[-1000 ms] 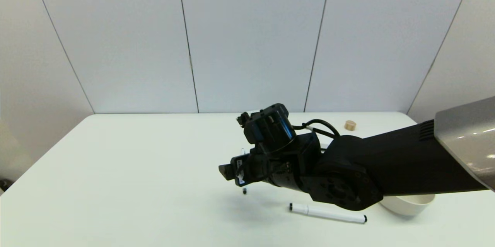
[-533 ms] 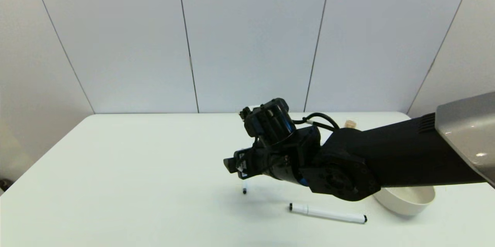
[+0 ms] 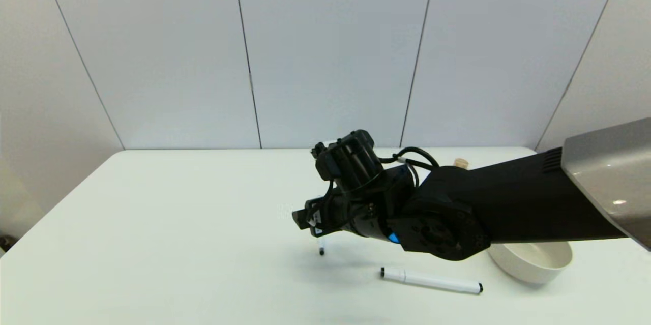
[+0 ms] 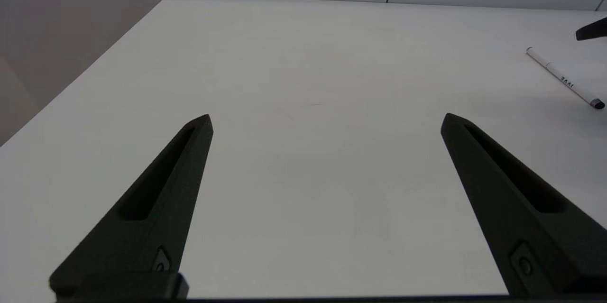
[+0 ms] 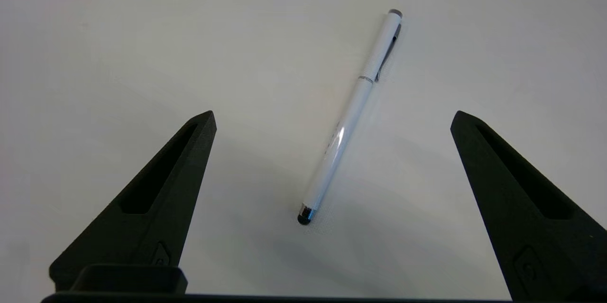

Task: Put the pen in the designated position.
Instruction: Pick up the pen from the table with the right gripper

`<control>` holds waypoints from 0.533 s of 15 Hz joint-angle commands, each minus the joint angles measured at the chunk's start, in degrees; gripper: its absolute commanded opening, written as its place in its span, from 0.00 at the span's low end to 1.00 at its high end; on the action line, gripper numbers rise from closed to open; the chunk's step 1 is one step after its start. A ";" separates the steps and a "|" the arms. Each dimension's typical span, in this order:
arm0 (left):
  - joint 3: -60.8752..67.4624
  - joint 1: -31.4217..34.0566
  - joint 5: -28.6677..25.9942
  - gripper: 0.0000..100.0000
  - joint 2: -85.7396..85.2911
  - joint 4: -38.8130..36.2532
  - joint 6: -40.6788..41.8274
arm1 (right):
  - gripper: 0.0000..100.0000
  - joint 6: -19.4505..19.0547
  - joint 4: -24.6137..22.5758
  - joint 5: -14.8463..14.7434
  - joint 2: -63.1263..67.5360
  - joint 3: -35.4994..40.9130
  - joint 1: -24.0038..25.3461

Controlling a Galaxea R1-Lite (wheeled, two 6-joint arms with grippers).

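Observation:
The pen point(image 5: 348, 113), thin and white with a black tip, lies flat on the white table. In the right wrist view it rests between and just beyond my right gripper's point(image 5: 332, 114) fingers, which are open and hover above it. In the head view the right gripper point(image 3: 306, 220) covers most of the pen, so only the black tip point(image 3: 321, 250) shows. Far off to the side of my left gripper point(image 4: 327, 115), which is open and empty low over bare table, the pen point(image 4: 564, 78) is visible again.
A thicker white marker point(image 3: 431, 281) with black ends lies near the front, right of the pen. A white bowl point(image 3: 534, 261) sits further right, partly under my right arm. A small wooden cylinder point(image 3: 460, 163) stands at the back right.
My right arm has risen slightly and uncovered more of the bowl. The gripper stays open over the pen, which has not moved.

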 commanded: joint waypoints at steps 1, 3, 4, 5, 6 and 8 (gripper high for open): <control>0.09 -0.02 -0.01 1.00 -0.01 -0.02 -0.02 | 1.00 0.60 1.11 -0.46 2.07 -0.79 1.18; 0.09 -0.02 -0.01 1.00 -0.01 -0.02 -0.02 | 1.00 0.60 0.93 -0.99 3.65 -0.87 1.18; 0.09 -0.02 -0.01 1.00 -0.01 -0.02 -0.02 | 1.00 0.60 1.02 -1.60 4.44 -1.40 1.09; 0.09 -0.02 -0.01 1.00 -0.01 -0.02 -0.02 | 1.00 0.60 1.02 -2.74 5.58 -2.46 0.91; 0.00 -0.02 -0.01 1.00 -0.01 -0.02 -0.02 | 1.00 0.60 1.02 -3.62 6.38 -2.98 0.91; 0.09 -0.02 -0.01 1.00 -0.01 -0.02 -0.02 | 1.00 0.60 1.02 -5.03 7.87 -3.51 0.91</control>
